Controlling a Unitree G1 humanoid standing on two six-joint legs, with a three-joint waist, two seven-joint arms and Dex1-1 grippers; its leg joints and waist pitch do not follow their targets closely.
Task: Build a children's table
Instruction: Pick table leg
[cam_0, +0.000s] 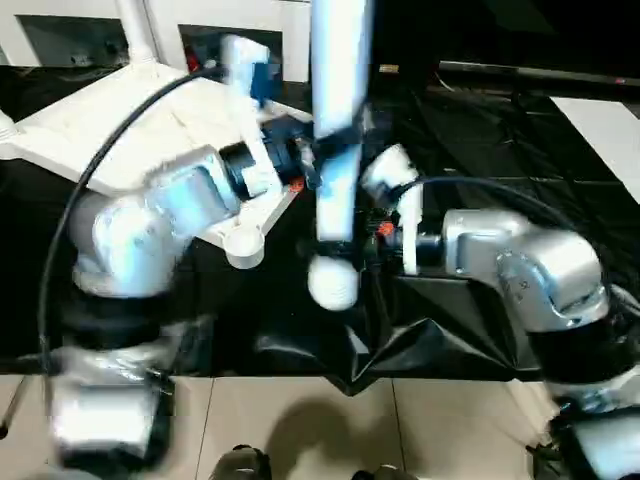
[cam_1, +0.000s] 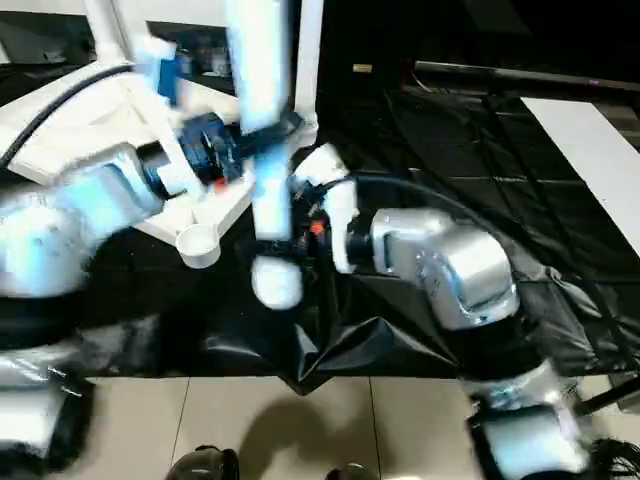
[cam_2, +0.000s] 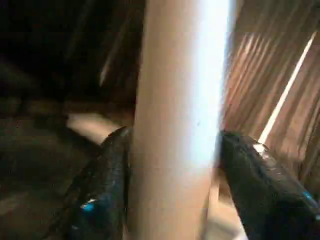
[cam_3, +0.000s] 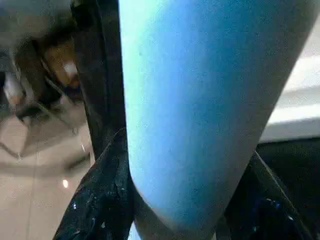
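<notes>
A white table leg (cam_0: 337, 90) stands upright in mid-air in front of me, its rounded lower end (cam_0: 333, 281) above the black sheet. My left gripper (cam_0: 331, 162) is shut on the leg partway up, a black finger (cam_2: 102, 185) pressed to each side. My right gripper (cam_0: 352, 243) is shut on it lower down, near that end, and its fingers (cam_3: 102, 195) hug the tube. The white tabletop (cam_0: 120, 125) lies underside up at the left, with a round corner socket (cam_0: 243, 246) close to the held leg. Another leg (cam_0: 135, 30) rises from its far corner.
A crumpled black sheet (cam_0: 480, 140) covers the work surface, and its near edge hangs over a pale tiled floor (cam_0: 330, 420). A white cabinet (cam_0: 240, 15) stands behind the tabletop. At the far right lies a white panel (cam_0: 605, 130). Black cables loop over both forearms.
</notes>
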